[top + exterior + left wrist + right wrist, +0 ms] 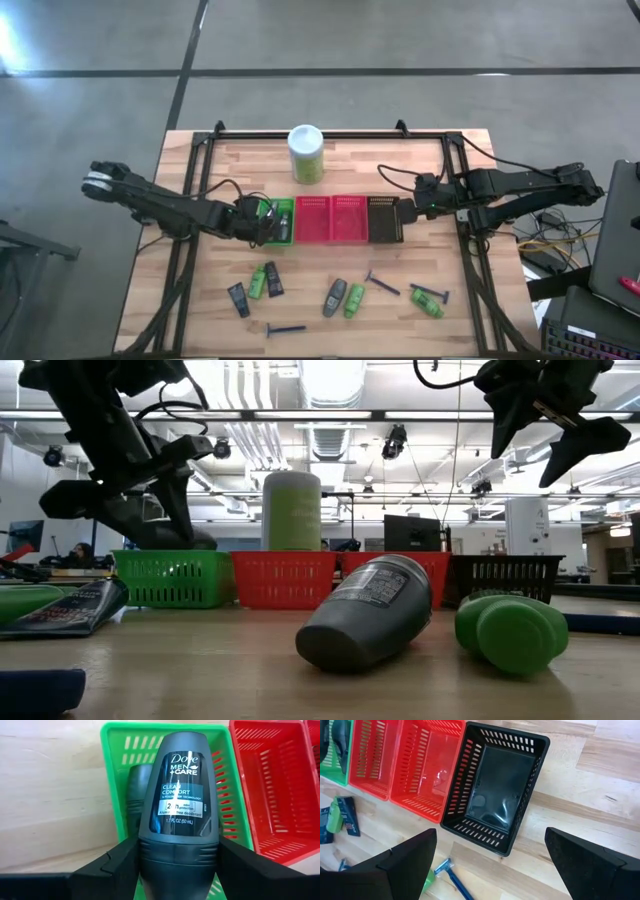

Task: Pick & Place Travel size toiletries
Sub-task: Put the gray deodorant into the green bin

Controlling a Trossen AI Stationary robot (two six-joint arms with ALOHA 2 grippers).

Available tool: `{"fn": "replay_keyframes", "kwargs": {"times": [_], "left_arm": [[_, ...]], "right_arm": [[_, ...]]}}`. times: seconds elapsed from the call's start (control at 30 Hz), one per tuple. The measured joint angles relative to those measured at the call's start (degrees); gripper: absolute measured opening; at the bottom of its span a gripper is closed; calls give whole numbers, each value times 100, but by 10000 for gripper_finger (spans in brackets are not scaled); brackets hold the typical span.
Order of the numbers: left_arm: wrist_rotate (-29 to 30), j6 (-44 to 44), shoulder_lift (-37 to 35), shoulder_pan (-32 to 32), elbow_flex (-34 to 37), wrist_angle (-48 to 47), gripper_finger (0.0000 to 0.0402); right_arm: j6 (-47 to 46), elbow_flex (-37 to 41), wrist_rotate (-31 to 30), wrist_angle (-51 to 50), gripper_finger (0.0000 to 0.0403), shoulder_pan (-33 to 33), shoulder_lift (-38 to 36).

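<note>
My left gripper (262,222) (177,865) is over the green basket (283,224) (112,780), shut on a grey Dove roll-on bottle (178,795). A second grey bottle (134,795) lies inside that basket. My right gripper (408,208) (490,865) is open and empty high at the right end of the dark basket (384,232) (540,750). Several toiletries lie on the near half of the table: dark tubes (238,298), green tubes (258,282), a grey bottle (335,297) (365,610) and blue razors (382,283) (451,875). My left gripper pinches the grey bottle between its two fingers (117,867) at the ribbed cap end (177,855), one finger on each side. It comes slanting down from the table's left, with the bottle lying along the fingers. The bottle's rounded far end points over the green basket.
Two red baskets (313,220) (349,220) stand between the green and dark ones in a row across the table's middle. A large white-and-green canister (306,152) stands upright behind them. The black frame rails (330,134) run along the far and side edges.
</note>
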State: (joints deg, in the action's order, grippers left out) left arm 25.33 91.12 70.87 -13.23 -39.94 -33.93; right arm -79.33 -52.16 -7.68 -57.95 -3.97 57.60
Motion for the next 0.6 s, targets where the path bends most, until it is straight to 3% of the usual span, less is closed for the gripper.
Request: {"fn": "replay_keyframes", "kwargs": {"times": [0.17,0.33,0.6], "left_arm": [[72,-10,-2,0,0,35,234],[58,-28,-63,0,-1,227,266],[-78,-475,-118,-2,-336,-244,299]], "right_arm": [[-8,0,4,19,368,0,0],[-20,0,9,33,368,0,-2],[-65,0,15,48,368,0,0]]}}
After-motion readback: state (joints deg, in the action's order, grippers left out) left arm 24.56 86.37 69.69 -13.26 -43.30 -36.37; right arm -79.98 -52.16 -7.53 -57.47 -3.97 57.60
